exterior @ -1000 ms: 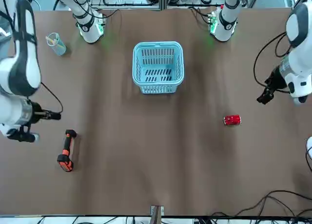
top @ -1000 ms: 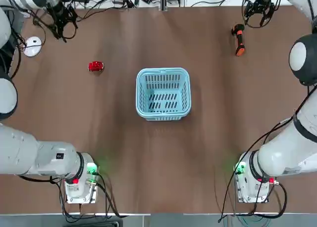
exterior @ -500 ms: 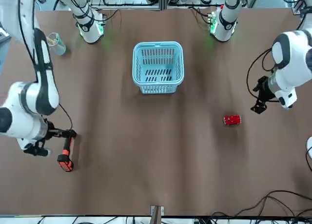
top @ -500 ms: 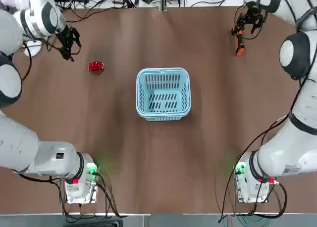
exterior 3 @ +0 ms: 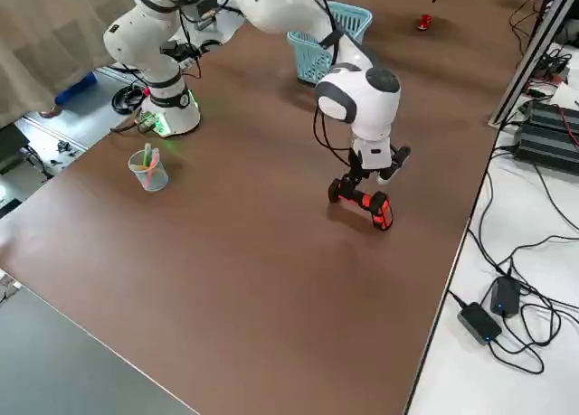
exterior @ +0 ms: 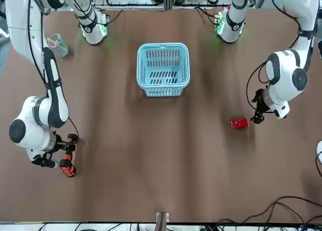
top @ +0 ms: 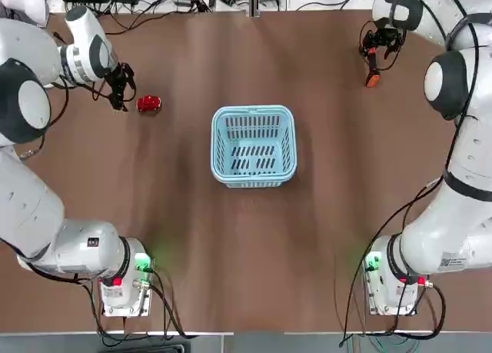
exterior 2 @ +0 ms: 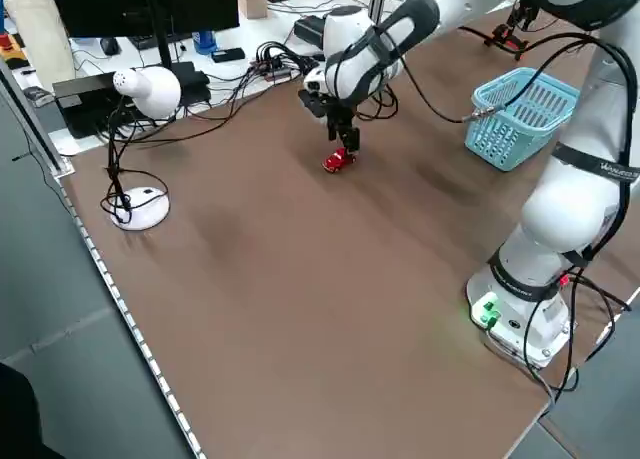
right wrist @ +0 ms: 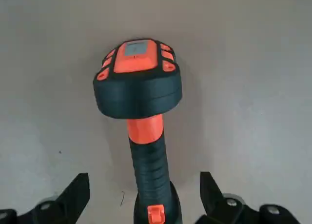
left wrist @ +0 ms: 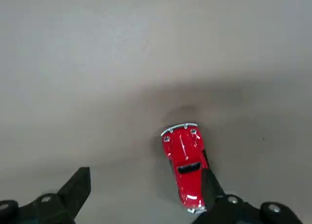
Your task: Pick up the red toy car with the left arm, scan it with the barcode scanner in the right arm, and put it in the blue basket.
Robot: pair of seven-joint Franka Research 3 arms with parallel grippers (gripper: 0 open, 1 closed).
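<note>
Overhead: one red toy car [top: 148,103] on the brown table [top: 231,245], long axis left-right, left of one blue basket [top: 254,146]; left gripper [top: 120,88] just beside it, jaws apart. One barcode scanner [top: 372,67] at far right, long axis toward the far edge, under right gripper [top: 377,41], jaws apart.

Front: car [exterior: 239,124] lying crosswise; scanner [exterior: 67,160] lying flat.

Left wrist: car [left wrist: 185,159] alongside one finger, not clamped.

Right wrist: scanner [right wrist: 141,116] handle between spread fingers, head pointing away.
</note>
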